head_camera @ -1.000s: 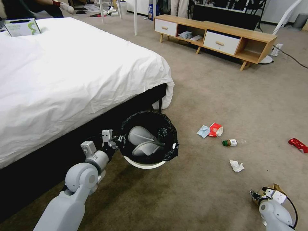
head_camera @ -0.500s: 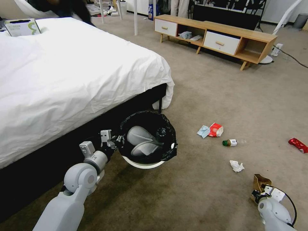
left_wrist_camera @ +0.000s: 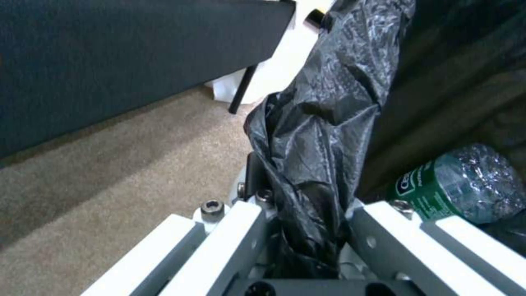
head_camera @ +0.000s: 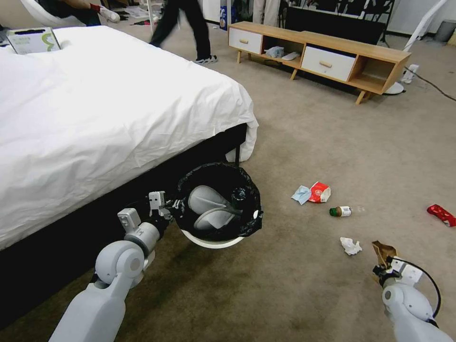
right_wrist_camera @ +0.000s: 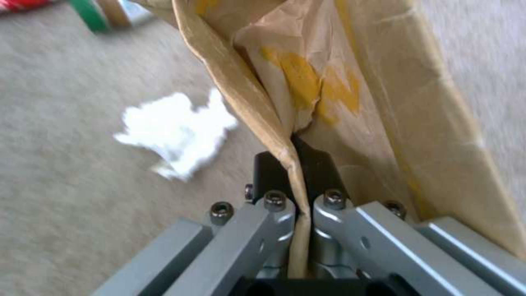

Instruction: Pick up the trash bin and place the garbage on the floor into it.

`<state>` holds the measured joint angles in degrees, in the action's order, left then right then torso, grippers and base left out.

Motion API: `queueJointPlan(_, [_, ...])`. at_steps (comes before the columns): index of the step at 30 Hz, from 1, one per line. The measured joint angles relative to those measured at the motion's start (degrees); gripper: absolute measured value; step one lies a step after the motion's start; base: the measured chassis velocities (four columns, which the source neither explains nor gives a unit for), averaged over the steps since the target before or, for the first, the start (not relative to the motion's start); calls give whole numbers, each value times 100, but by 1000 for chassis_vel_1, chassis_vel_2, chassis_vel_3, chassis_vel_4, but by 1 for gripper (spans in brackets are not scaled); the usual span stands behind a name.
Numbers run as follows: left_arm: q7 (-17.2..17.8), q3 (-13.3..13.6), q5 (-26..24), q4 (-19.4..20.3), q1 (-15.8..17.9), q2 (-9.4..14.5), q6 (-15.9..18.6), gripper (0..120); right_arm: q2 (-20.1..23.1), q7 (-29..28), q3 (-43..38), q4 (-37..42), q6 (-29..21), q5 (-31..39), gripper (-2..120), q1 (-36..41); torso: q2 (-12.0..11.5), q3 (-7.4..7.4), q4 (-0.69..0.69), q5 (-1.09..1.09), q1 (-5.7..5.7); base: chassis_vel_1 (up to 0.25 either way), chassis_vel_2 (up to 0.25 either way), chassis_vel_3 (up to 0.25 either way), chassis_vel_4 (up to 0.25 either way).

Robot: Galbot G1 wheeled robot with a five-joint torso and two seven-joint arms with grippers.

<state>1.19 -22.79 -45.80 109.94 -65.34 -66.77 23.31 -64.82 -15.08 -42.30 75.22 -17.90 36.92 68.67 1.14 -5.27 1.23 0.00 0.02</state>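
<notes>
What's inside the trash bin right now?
Inside the trash bin, held by the left gripper, lie a grey-white curved object and a green-labelled bottle. The black liner hides anything underneath.

Black-lined bin [head_camera: 219, 204] by litter [head_camera: 350, 246]

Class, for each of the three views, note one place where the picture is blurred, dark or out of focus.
Head view: the walking person's legs smear with motion. Left wrist view: the bin's inside beside the green-labelled bottle is dark. Right wrist view: the tissue and floor look soft, while the paper bag is sharper.
</notes>
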Motion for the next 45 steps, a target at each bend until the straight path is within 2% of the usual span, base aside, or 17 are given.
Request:
queueJointPlan(9, [0, -1, -2, -1, 8, 7, -1, 2, 25, 31, 67, 504, 63, -119, 0, 45, 0, 0, 0, 0, 0, 0, 0, 0, 0])
queueJointPlan(20, [33, -17, -13, 60, -46, 27, 39, 2, 106, 261, 288, 1677, 251, -402, 0, 154, 0, 0, 0, -1, 0, 0, 0, 0, 0])
queueJointPlan(22, [48, -18, -21, 100, -75, 39, 64, 2, 177, 373, 423, 2065, 411, -541, 0, 127, 0, 0, 0, 0, 0, 0, 0, 0, 0])
queueJointPlan(32, [68, -11, -24, 132, -127, 88, 89, 2, 448, 615, 647, 2467, 676, -682, 0, 107, 0, 0, 0, 0, 0, 0, 0, 0, 0])
queueJointPlan(34, [73, 15, -24, 145, -143, 108, 111, 2, 819, 929, 839, 2670, 887, -767, 0, 90, 0, 0, 2, 0, 0, 0, 0, 0, 0])
queueJointPlan(40, [87, 66, -19, 151, -119, 91, 165, 2, 1245, 1192, 1090, 2776, 1087, -824, 0, -90, 0, 0, 0, 0, 0, 0, 0, 0, 0])
queueJointPlan(43, [129, 162, 0, 131, -54, 69, 208, 2, 1730, 1490, 1474, 2853, 1316, -791, 0, -362, 0, 0, -1, 1, 0, 0, 0, 0, 0])
queueJointPlan(45, [133, 185, 9, 115, -34, 55, 216, 2, 1874, 1568, 1582, 2854, 1373, -780, 0, -454, 0, 0, -1, 0, 0, 0, 0, 0, 0])
